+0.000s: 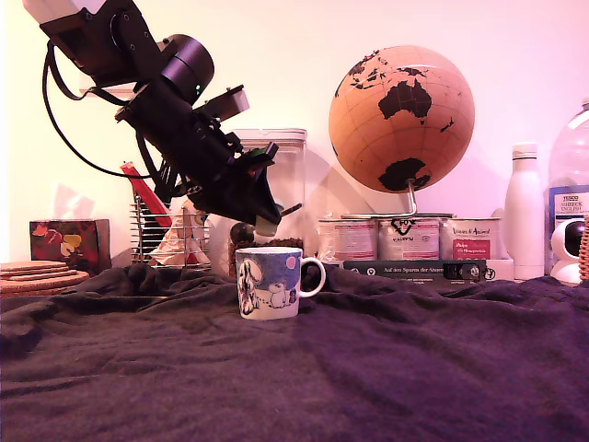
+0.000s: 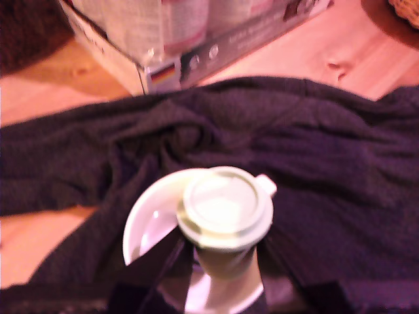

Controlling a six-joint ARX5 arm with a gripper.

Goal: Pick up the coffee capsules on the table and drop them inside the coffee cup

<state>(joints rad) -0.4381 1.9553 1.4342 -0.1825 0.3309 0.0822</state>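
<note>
— What's the gripper point(image 2: 219, 271) got?
— Its fingers clamp a cream capsule point(image 2: 224, 210), held right over the open mug point(image 2: 147, 222).
— And the mug?
— Upright on the dark cloth point(image 1: 386, 368), tins point(image 1: 408, 238) behind.

Globe point(image 1: 401, 118): cork-coloured w/ dark continents, on metal stand, back of scene, exterior view's right of centre.
Tins point(image 1: 408, 237): three round labelled tins in a row under globe, sat on a flat dark box point(image 1: 414, 269).
Canister point(image 1: 276, 189): tall clear plastic, white lid, behind the mug.
White bottle point(image 1: 525, 212): upright, far right in exterior view.
Coasters point(image 1: 35, 275): cork stack, far left.
Floral box point(image 1: 67, 243): dark, just behind coasters.
Wire rack point(image 1: 175, 235): held red & white items.
</note>
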